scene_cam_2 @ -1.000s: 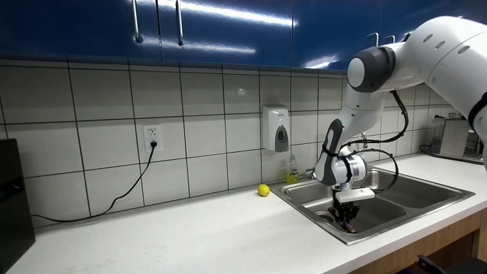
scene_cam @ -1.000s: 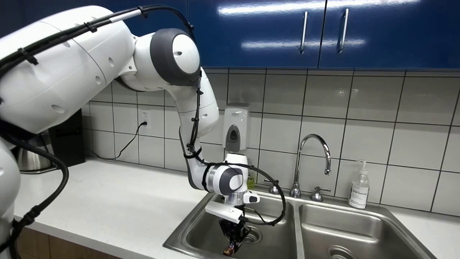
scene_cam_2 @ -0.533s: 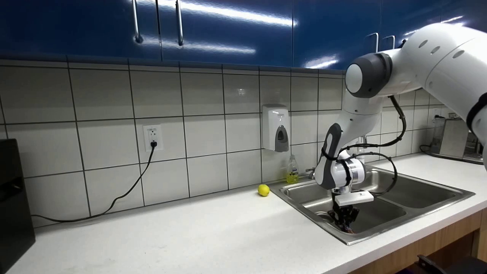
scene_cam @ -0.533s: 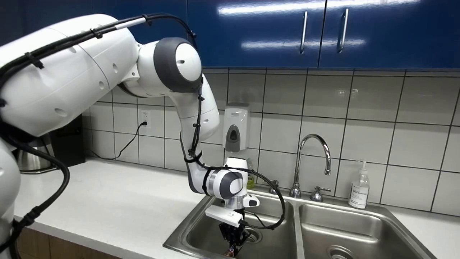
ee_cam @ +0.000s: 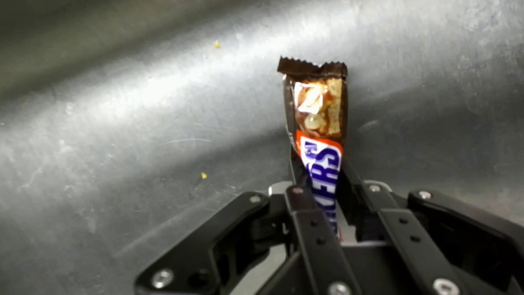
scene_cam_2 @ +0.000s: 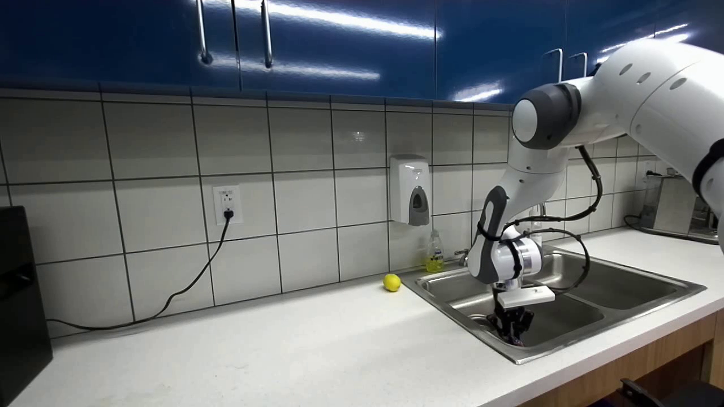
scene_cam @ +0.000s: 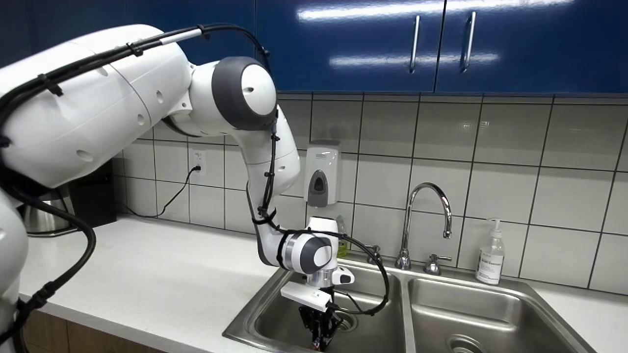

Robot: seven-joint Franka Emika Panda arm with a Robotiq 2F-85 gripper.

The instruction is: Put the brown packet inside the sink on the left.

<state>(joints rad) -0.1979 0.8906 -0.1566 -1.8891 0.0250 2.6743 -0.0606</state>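
Note:
The brown packet (ee_cam: 317,106) is a Snickers bar wrapper with a serrated brown end. My gripper (ee_cam: 320,166) is opening around it, with one black finger at each side. The far end sticks out past the fingertips above the grey metal. In an exterior view the gripper (scene_cam: 320,336) is low inside the left sink basin (scene_cam: 375,331), and only a bit of the packet shows. In an exterior view the gripper (scene_cam_2: 513,333) is down in the same basin (scene_cam_2: 565,325), near its front wall. Whether the packet touches the bottom I cannot tell.
A divider (scene_cam: 407,314) separates the right basin (scene_cam: 471,306). A faucet (scene_cam: 406,235) stands behind the sink, with a sanitizer bottle (scene_cam: 490,260) at its right. A yellow lemon (scene_cam_2: 392,282) and a soap bottle (scene_cam_2: 434,254) are at the back. A dispenser (scene_cam: 322,171) hangs on the wall.
The arm and gripper have moved down, taking the packet deeper into the left basin. Less of the packet shows in both exterior views. The gripper is now opening around it.

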